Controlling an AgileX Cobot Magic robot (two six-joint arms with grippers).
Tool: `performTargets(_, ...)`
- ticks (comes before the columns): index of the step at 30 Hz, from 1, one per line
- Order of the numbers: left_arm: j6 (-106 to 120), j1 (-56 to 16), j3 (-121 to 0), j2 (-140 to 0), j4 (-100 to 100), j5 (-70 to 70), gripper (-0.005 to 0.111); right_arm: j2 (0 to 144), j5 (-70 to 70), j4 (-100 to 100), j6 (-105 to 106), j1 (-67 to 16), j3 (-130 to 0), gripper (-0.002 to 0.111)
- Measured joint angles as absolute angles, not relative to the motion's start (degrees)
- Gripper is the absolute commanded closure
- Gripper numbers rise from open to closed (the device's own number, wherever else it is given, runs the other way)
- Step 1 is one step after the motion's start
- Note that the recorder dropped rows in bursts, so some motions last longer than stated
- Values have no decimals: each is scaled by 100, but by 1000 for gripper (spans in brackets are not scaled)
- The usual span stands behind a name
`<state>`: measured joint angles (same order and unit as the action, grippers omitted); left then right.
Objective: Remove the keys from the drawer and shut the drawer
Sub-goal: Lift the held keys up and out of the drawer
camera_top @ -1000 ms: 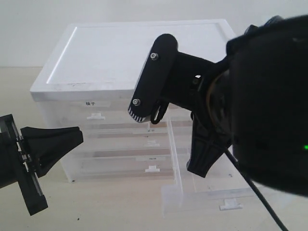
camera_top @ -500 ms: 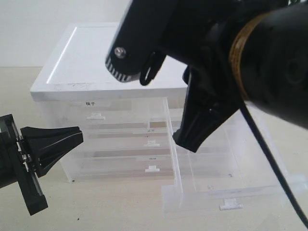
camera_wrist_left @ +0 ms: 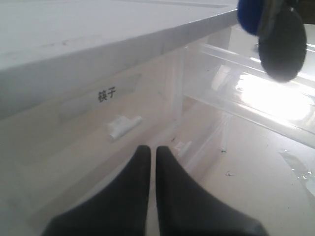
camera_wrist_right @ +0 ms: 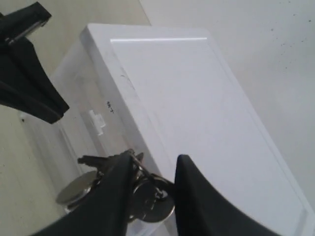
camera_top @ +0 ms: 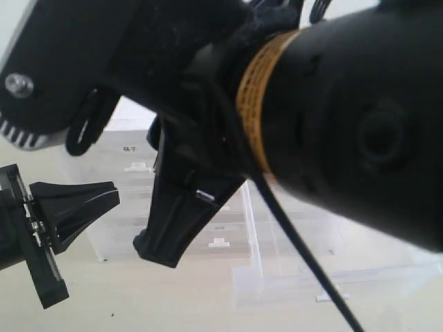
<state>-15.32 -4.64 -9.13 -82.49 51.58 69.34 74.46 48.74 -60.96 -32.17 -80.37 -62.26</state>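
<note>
- My right claw (camera_wrist_right: pixel 155 162) is clamped on the keys (camera_wrist_right: pixel 150 200), which hang from it above the white cabinet (camera_wrist_right: pixel 187 98).
- I judge the taking-out done; the keys have yet to be set down somewhere.
- The drawer (camera_top: pixel 311 277) stands pulled out at the lower right of the exterior view, so closing it is left.
- My left claw (camera_top: pixel 104 196), at the left edge, is pinched together on nothing and points at the cabinet front.

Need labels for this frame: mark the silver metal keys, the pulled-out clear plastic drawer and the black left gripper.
Silver metal keys (camera_wrist_right: pixel 150 204): right wrist view, round silvery tag.
Clear plastic drawer (camera_top: pixel 374 277): exterior view, front wall.
Black left gripper (camera_wrist_left: pixel 149 150): left wrist view, between fingertips.
</note>
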Motion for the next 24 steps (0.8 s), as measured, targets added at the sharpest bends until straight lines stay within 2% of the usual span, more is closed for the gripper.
performTargets(6, -1593, -464, -913, -8249, 5158, 6934, 102, 7956, 4738, -5619, -3203, -7181, -6226, 109)
performTargets(10, -1593, -464, -913, -8249, 5166, 6934, 102, 8138, 4100, -5039, -2998, -6669, -6226, 109)
performTargets(15, -1603, -464, -913, -8249, 5166, 6934, 102, 8205, 3648, -4671, -2730, -6609, -6226, 109)
performTargets(24, -1639, -464, -913, -8249, 5166, 6934, 102, 8375, 4236, -4602, -2683, -6578, -6226, 109)
